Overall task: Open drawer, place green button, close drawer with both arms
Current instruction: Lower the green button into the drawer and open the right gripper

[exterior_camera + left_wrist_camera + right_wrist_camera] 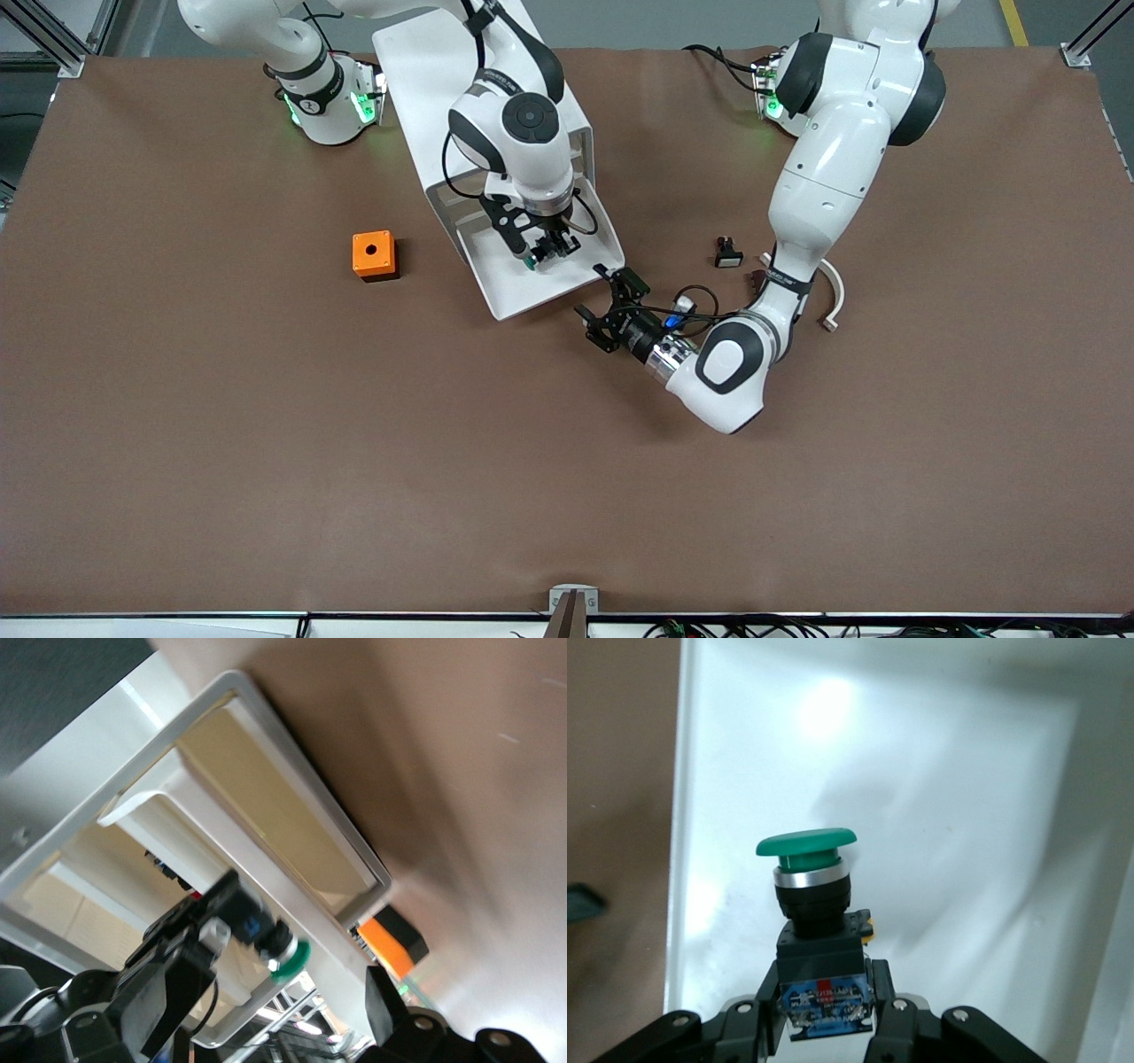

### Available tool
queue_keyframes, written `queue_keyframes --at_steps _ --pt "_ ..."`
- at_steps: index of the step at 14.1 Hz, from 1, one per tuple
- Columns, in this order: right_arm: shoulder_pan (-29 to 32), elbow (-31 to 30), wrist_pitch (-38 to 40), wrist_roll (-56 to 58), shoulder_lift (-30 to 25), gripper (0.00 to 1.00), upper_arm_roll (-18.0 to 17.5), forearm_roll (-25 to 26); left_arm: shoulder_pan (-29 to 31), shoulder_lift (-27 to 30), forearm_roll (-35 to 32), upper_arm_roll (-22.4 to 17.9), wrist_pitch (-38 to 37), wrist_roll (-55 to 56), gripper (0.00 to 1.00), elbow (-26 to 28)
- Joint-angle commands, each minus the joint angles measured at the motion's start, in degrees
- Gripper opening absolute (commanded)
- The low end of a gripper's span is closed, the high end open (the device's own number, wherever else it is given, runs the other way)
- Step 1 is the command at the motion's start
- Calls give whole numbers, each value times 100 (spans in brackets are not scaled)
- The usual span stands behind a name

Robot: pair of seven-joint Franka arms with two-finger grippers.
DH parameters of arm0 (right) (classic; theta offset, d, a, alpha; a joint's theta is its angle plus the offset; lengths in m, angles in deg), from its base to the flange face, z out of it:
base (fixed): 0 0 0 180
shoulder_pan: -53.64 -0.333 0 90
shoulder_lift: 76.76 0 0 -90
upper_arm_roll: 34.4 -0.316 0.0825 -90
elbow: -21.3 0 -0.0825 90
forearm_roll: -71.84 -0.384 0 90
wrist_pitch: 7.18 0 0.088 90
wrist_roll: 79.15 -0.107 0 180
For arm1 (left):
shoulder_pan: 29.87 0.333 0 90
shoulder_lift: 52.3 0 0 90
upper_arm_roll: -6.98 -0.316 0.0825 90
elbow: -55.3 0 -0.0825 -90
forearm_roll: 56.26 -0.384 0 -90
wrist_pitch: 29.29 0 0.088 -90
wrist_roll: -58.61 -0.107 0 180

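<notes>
Nearest the front camera, the left gripper (607, 306) sits low over the desk (266, 443) just beside the pulled-out drawer (523, 297), fingers spread and empty. Right gripper (542, 251) hangs over the drawer tray, fingers clamped on the button (817, 939), its green cap pointing away from the gripper. An orange box (374, 255) lies toward the right arm's end.

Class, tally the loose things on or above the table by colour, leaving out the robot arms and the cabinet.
Green button, in the right gripper over the open drawer: 1
Orange box: 1
Black button: 1
White curved piece: 1
Small brown piece: 1
Total: 5
</notes>
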Motion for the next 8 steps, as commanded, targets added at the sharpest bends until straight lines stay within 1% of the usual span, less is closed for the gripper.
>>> queue_keyframes --at_steps 1,2,3,4,5,6,8 --pt "-158 215 -98 -461 267 0 72 103 9 210 76 -287 10 -952 99 -132" --pt "-167 303 -98 -523 355 0 72 104 -26 324 58 -427 27 -1443 99 -132" --pt "-176 365 -90 -532 400 4 72 104 -61 429 41 -585 45 -1848 99 -132" --pt "-176 392 -81 -506 417 30 72 104 -114 500 14 -744 132 -2244 99 -132" --pt "-176 410 -81 -462 426 60 72 112 -193 588 5 -911 211 -2579 99 -132" --pt "-184 445 -72 -471 452 99 72 130 -307 702 -82 -1156 299 -3034 99 -132" --pt "-167 559 -19 -445 453 100 72 130 -562 922 -380 -1517 580 -3801 99 -124"
